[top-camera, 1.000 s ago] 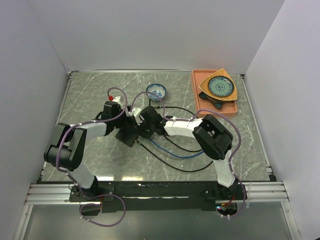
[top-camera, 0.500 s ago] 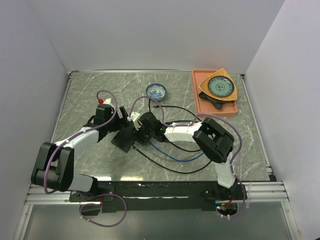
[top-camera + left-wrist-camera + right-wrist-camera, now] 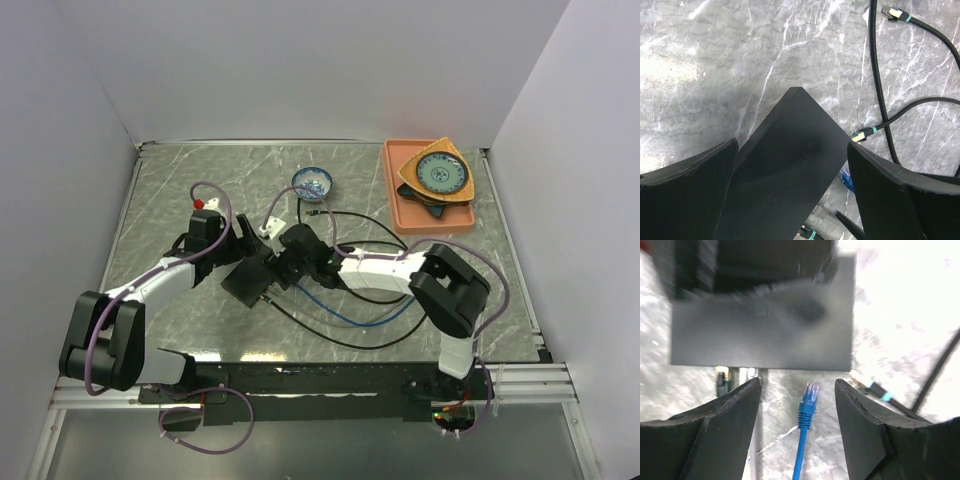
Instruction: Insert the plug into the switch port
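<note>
The switch [image 3: 248, 282] is a flat black box on the marble table. In the left wrist view the switch [image 3: 785, 175] lies between my left gripper's [image 3: 791, 145] wide-open jaws, one corner close to the right finger [image 3: 890, 195]. The left gripper [image 3: 238, 252] sits at its far-left end. My right gripper [image 3: 284, 268] is open at the switch's socket edge [image 3: 765, 335]. A blue plug [image 3: 810, 396] on a blue cable lies on the table between the right gripper's [image 3: 797, 386] fingers, untouched, a short way from the edge.
A black plug with a teal band [image 3: 722, 381] sits at the switch edge, and another [image 3: 872, 385] lies to the right. Black cables [image 3: 340, 340] loop over the table. A small blue bowl [image 3: 312, 183] and an orange tray [image 3: 395, 195] with a plate [image 3: 442, 172] stand at the back.
My left arm swung out to the left and its gripper now straddles the switch, which shifted slightly left. My right arm's elbow moved right; its gripper stays at the switch.
</note>
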`<state>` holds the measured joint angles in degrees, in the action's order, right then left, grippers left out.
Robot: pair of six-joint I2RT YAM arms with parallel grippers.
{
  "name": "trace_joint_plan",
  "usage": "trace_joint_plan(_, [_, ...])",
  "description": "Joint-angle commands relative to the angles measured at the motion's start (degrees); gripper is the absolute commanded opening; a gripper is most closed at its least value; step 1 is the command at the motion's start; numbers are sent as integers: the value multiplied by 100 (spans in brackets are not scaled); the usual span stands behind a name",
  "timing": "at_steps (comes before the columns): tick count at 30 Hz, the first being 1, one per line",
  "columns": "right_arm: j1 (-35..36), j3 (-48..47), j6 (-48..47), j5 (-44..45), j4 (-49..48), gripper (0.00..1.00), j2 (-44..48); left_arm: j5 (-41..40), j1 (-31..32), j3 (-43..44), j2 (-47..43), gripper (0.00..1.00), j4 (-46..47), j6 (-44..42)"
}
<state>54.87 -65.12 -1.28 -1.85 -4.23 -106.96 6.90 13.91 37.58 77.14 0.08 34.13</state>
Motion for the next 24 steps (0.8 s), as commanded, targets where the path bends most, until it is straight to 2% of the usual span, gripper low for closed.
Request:
trace_joint_plan(1, [15,70,119,325,-26,70,562,102,-29,-14,-86,96,28,-12])
trace_joint_plan(4, [-90,140,356,212,63,69,606,145,-29,12,-77,96,28,-47])
trace_joint_plan(6, [-195,280,409,-33,45,62,650,145,-29,30,-33,96,19,-64])
trace_joint_plan(8, [-249,403,488,-201,1,59,693,180,-20,38,-15,96,27,-82])
trace_joint_plan(16, [-652,817,830,-940,36,56,781,224,-20,47,99,96,71,-100])
trace_joint_plan(24, [-776,1002,980,-1555,-69,46,606,242,-29,47,204,97,107,-99])
